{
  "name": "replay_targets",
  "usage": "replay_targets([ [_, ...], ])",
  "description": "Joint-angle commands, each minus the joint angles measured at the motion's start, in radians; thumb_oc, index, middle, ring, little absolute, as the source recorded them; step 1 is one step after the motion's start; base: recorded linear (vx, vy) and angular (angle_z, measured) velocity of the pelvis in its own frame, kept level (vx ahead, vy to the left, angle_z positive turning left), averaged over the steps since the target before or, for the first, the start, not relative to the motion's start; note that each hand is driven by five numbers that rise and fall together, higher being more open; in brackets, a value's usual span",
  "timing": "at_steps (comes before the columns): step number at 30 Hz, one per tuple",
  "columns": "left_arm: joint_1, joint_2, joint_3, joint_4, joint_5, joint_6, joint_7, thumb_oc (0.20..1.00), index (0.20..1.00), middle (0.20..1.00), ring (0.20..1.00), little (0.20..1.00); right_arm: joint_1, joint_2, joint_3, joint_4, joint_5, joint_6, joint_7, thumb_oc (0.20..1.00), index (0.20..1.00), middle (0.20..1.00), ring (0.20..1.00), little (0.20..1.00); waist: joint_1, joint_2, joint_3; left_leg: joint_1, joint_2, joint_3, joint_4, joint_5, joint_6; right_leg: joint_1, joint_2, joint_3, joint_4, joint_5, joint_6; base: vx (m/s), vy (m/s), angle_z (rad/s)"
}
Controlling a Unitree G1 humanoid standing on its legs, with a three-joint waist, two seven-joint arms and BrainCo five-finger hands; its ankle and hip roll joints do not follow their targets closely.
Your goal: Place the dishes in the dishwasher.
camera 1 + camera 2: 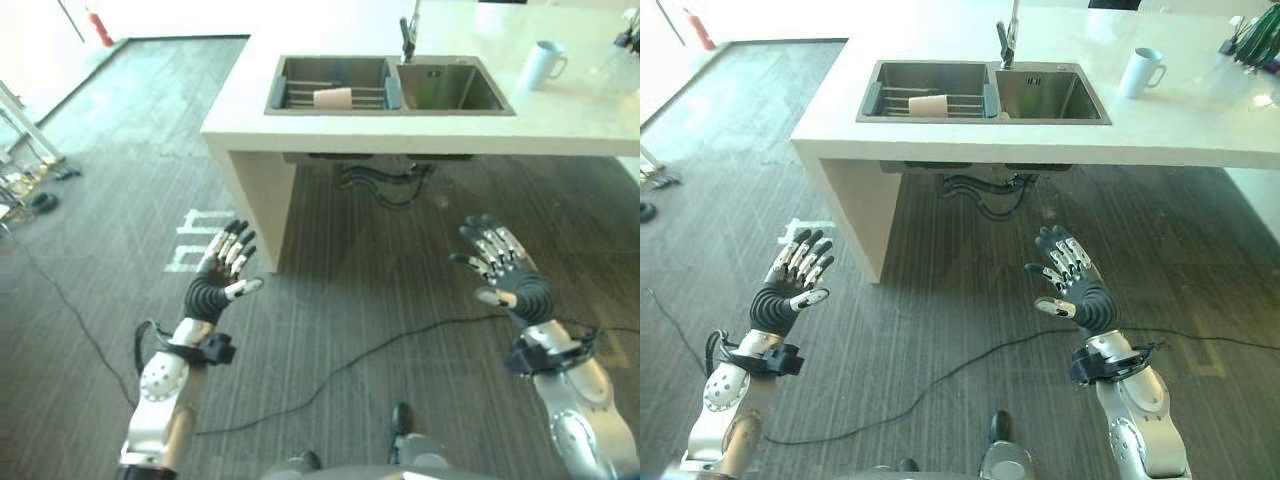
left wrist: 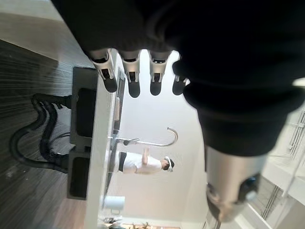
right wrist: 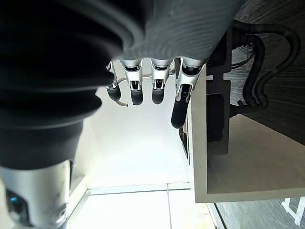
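A pale cup (image 1: 333, 97) lies on its side on the wire rack in the left basin of the steel sink (image 1: 283, 70), set into a white counter (image 1: 240, 110). A white mug (image 1: 541, 64) stands upright on the counter to the right of the sink. My left hand (image 1: 222, 268) is raised over the floor short of the counter's left corner, fingers straight and spread, holding nothing. My right hand (image 1: 503, 265) is held up at the same height on the right, also open and bare. Both are well short of the sink.
A tap (image 1: 408, 35) rises behind the sink, and dark drain pipes (image 1: 385, 185) hang under it. A red fire extinguisher (image 1: 100, 28) stands at the far left wall. A person (image 2: 143, 163) shows beyond the counter in the left wrist view. Dark ribbed flooring lies between me and the counter.
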Motion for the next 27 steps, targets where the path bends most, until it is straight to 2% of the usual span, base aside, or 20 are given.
replay_targets([
  [1,0.013,0.005,0.015,-0.079,-0.068,-0.054,-0.024,1.0,1.0,1.0,1.0,1.0,-0.048,-0.02,-0.037,-0.043,0.035,-0.049,-0.008,1.0,1.0,1.0,1.0,1.0,0.028,-0.038,-0.014,-0.058,0.047,-0.041,0.365,0.1,-0.026,0.021,-0.022,0.032,-0.035,-0.023,0.023,0.41,-0.387,-0.19],
  [2,0.017,-0.005,0.014,-0.076,-0.074,-0.057,-0.04,1.0,1.0,1.0,1.0,1.0,-0.041,-0.017,-0.037,-0.04,0.013,-0.052,-0.015,1.0,1.0,1.0,1.0,1.0,0.037,-0.043,0.0,-0.136,0.045,-0.041,0.463,0.079,-0.014,0.054,-0.016,0.037,-0.033,-0.037,0.011,0.26,-0.229,-0.36],
  [3,0.015,-0.008,0.014,-0.073,-0.078,-0.059,-0.046,1.0,1.0,1.0,1.0,1.0,-0.04,-0.015,-0.036,-0.04,0.004,-0.05,-0.018,1.0,1.0,1.0,1.0,1.0,0.039,-0.05,0.001,-0.169,0.035,-0.044,0.481,0.074,-0.003,0.058,-0.021,0.037,-0.034,-0.039,0.01,0.26,-0.142,-0.36],
  [4,0.018,-0.016,0.017,-0.073,-0.091,-0.066,-0.059,1.0,1.0,1.0,1.0,1.0,-0.042,-0.021,-0.035,-0.038,-0.004,-0.05,-0.023,1.0,1.0,1.0,1.0,1.0,0.052,-0.049,0.014,-0.206,-0.008,-0.052,0.449,0.022,0.026,0.074,-0.021,0.047,-0.033,-0.048,0.015,0.29,-0.038,-0.25],
  [5,0.027,-0.025,0.021,-0.083,-0.1,-0.072,-0.065,1.0,1.0,1.0,1.0,1.0,-0.042,-0.021,-0.033,-0.041,-0.01,-0.047,-0.02,1.0,1.0,1.0,1.0,1.0,0.057,-0.045,0.018,-0.193,-0.029,-0.037,0.375,0.01,0.034,0.084,-0.019,0.058,-0.031,-0.06,0.021,0.36,0.021,-0.15],
  [6,0.033,-0.026,0.026,-0.094,-0.099,-0.099,-0.054,1.0,1.0,1.0,1.0,1.0,-0.042,-0.02,-0.033,-0.043,-0.014,-0.045,-0.016,1.0,1.0,1.0,1.0,1.0,0.058,-0.036,0.02,-0.175,-0.029,-0.025,0.284,0.02,0.031,0.092,-0.01,0.066,-0.031,-0.069,0.025,0.41,0.098,-0.19],
  [7,0.034,-0.024,0.038,-0.11,-0.092,-0.179,0.01,1.0,1.0,1.0,1.0,1.0,-0.044,-0.02,-0.038,-0.043,-0.014,-0.041,-0.016,1.0,1.0,1.0,1.0,1.0,0.058,-0.022,0.019,-0.156,-0.019,-0.018,0.147,0.043,0.019,0.105,0.006,0.08,-0.038,-0.078,0.033,0.41,0.147,-0.39],
  [10,0.02,-0.03,0.068,-0.161,-0.052,-0.288,0.03,1.0,1.0,1.0,1.0,1.0,-0.035,-0.015,-0.059,-0.059,-0.007,-0.022,-0.019,1.0,1.0,1.0,1.0,1.0,0.078,0.001,0.015,-0.144,0.011,-0.068,-0.132,0.139,-0.03,0.157,0.032,0.101,-0.072,-0.105,0.048,0.44,0.226,-0.38],
  [11,0.022,-0.04,0.076,-0.196,-0.034,-0.341,0.041,1.0,1.0,1.0,1.0,1.0,-0.023,-0.011,-0.068,-0.078,-0.009,-0.007,-0.005,1.0,1.0,1.0,1.0,1.0,0.092,0.015,0.017,-0.141,0.05,-0.115,-0.266,0.23,-0.063,0.195,0.044,0.122,-0.076,-0.134,0.047,0.66,0.46,-0.46],
  [12,0.018,-0.052,0.09,-0.211,-0.035,-0.366,0.038,1.0,1.0,1.0,1.0,1.0,-0.012,-0.011,-0.076,-0.091,-0.011,0.0,0.015,1.0,1.0,1.0,1.0,1.0,0.097,0.018,0.017,-0.165,0.083,-0.129,-0.275,0.263,-0.074,0.227,0.041,0.13,-0.072,-0.162,0.045,0.57,0.452,-0.47],
  [13,0.016,-0.056,0.095,-0.215,-0.035,-0.383,0.038,1.0,1.0,1.0,1.0,1.0,-0.008,-0.012,-0.08,-0.097,-0.012,0.002,0.021,1.0,1.0,1.0,1.0,1.0,0.099,0.018,0.017,-0.17,0.091,-0.128,-0.275,0.268,-0.077,0.236,0.037,0.131,-0.068,-0.171,0.045,0.45,0.443,-0.44],
  [16,-0.019,-0.039,0.134,-0.242,0.002,-0.474,0.11,1.0,1.0,1.0,1.0,1.0,0.001,-0.016,-0.081,-0.122,-0.008,0.0,0.018,1.0,1.0,1.0,1.0,1.0,0.102,0.015,0.004,-0.159,0.09,-0.129,-0.275,0.23,-0.066,0.261,-0.018,0.107,-0.028,-0.2,0.082,0.44,0.53,-0.65],
  [17,-0.09,-0.002,0.158,-0.258,0.088,-0.529,0.189,1.0,1.0,1.0,1.0,1.0,0.008,0.013,-0.101,-0.144,0.049,0.005,0.016,1.0,1.0,1.0,1.0,1.0,0.108,0.001,-0.006,-0.13,0.046,-0.124,-0.268,0.197,-0.04,0.266,-0.085,0.063,0.037,-0.198,0.136,0.62,0.807,-0.59],
  [18,-0.116,0.007,0.159,-0.274,0.112,-0.524,0.208,1.0,1.0,1.0,1.0,1.0,0.013,0.025,-0.106,-0.163,0.05,0.008,0.0,1.0,1.0,1.0,1.0,1.0,0.115,-0.013,-0.012,-0.118,0.012,-0.139,-0.268,0.185,-0.02,0.254,-0.116,0.053,0.081,-0.158,0.159,0.57,0.733,-0.04],
  [19,-0.124,0.01,0.161,-0.278,0.117,-0.524,0.209,1.0,1.0,1.0,1.0,1.0,0.015,0.031,-0.106,-0.169,0.049,0.006,-0.002,1.0,1.0,1.0,1.0,1.0,0.117,-0.017,-0.014,-0.112,-0.001,-0.145,-0.268,0.179,-0.011,0.244,-0.127,0.053,0.106,-0.137,0.163,0.39,0.489,0.45],
  [20,-0.135,0.011,0.167,-0.29,0.131,-0.516,0.205,1.0,1.0,1.0,1.0,1.0,0.017,0.049,-0.103,-0.178,0.036,0.004,0.0,1.0,1.0,1.0,1.0,1.0,0.122,-0.023,-0.018,-0.097,-0.034,-0.161,-0.268,0.165,0.014,0.213,-0.154,0.056,0.178,-0.096,0.166,0.3,0.408,0.71],
  [23,-0.149,0.023,0.171,-0.296,0.162,-0.46,0.206,1.0,1.0,1.0,1.0,1.0,0.007,0.067,-0.087,-0.183,0.001,0.005,-0.002,1.0,1.0,1.0,1.0,1.0,0.134,-0.015,-0.032,-0.077,-0.083,-0.183,-0.268,0.141,0.055,0.162,-0.183,0.067,0.344,-0.051,0.154,0.32,0.471,0.69],
  [25,-0.16,0.034,0.166,-0.293,0.178,-0.426,0.233,1.0,1.0,1.0,1.0,1.0,-0.006,0.072,-0.067,-0.179,-0.004,0.019,0.001,1.0,1.0,1.0,1.0,1.0,0.132,-0.004,-0.035,-0.057,-0.101,-0.18,-0.27,0.126,0.073,0.125,-0.184,0.07,0.449,-0.029,0.145,0.29,0.427,0.5],
  [27,-0.165,0.043,0.164,-0.295,0.214,-0.409,0.293,1.0,1.0,1.0,1.0,1.0,-0.018,0.072,-0.046,-0.182,-0.033,0.029,0.007,1.0,1.0,1.0,1.0,1.0,0.127,0.001,-0.035,-0.045,-0.11,-0.166,-0.273,0.114,0.082,0.085,-0.159,0.076,0.46,-0.058,0.131,0.21,0.3,0.45],
])
